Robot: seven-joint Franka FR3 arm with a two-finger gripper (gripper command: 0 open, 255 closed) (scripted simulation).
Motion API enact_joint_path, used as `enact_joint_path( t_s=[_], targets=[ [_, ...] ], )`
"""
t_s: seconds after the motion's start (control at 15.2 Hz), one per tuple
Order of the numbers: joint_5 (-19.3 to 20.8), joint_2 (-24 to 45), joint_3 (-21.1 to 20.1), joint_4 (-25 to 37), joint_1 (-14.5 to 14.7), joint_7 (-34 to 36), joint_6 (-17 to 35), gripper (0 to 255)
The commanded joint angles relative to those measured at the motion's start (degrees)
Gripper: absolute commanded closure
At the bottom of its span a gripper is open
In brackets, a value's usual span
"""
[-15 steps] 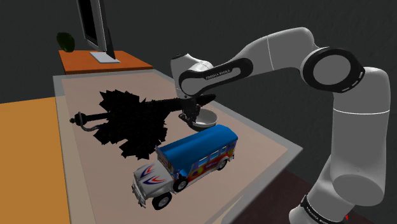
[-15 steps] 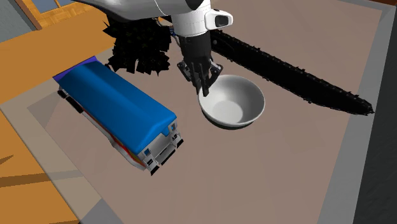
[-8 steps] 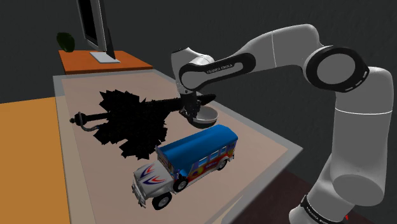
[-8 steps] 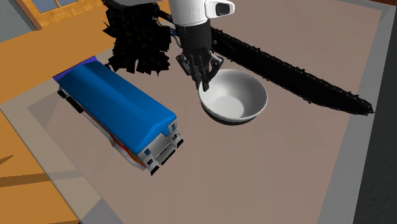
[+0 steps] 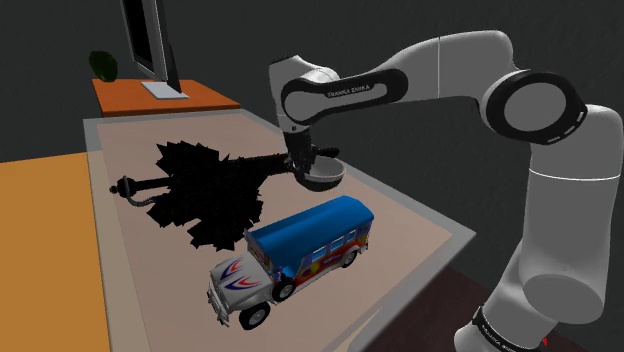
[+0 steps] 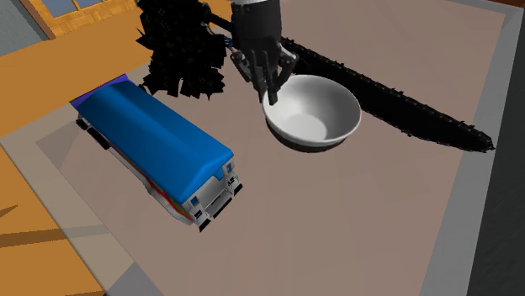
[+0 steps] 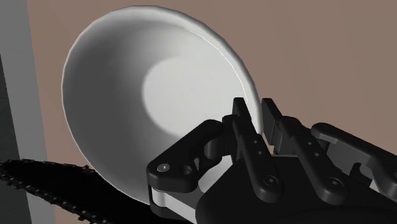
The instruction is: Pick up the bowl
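Observation:
The white bowl [image 5: 322, 176] [image 6: 314, 113] [image 7: 146, 95] hangs above the brown tabletop, off the surface. My black gripper [image 5: 304, 172] [image 6: 271, 91] [image 7: 259, 124] is shut on the bowl's rim, one finger inside the wall and one outside. In the second exterior view the bowl sits tilted just right of the fingers, its dark underside showing.
A blue-roofed toy bus [image 5: 295, 250] [image 6: 156, 147] lies close beside the bowl. A jagged black plant-like object [image 5: 205, 185] [image 6: 181, 50] and a long black spiky strip [image 6: 395, 105] spread over the table [image 5: 410, 225]. An orange stand with a monitor [image 5: 150, 45] is behind.
The gripper has risen with the bowl clasped in it; the bowl has left the table and now hangs higher, tilted a little more.

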State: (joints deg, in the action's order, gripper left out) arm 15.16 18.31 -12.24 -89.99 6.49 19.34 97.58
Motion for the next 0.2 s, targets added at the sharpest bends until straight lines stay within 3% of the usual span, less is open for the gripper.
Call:
enact_joint_path(
  t_s=[0.0,0.13],
  targets=[
    [-0.08,-0.15,-0.03,1.39,0.07,-0.3,-1.49,255],
    [-0.09,-0.16,-0.03,1.48,0.07,-0.32,-1.59,255]
  ],
)
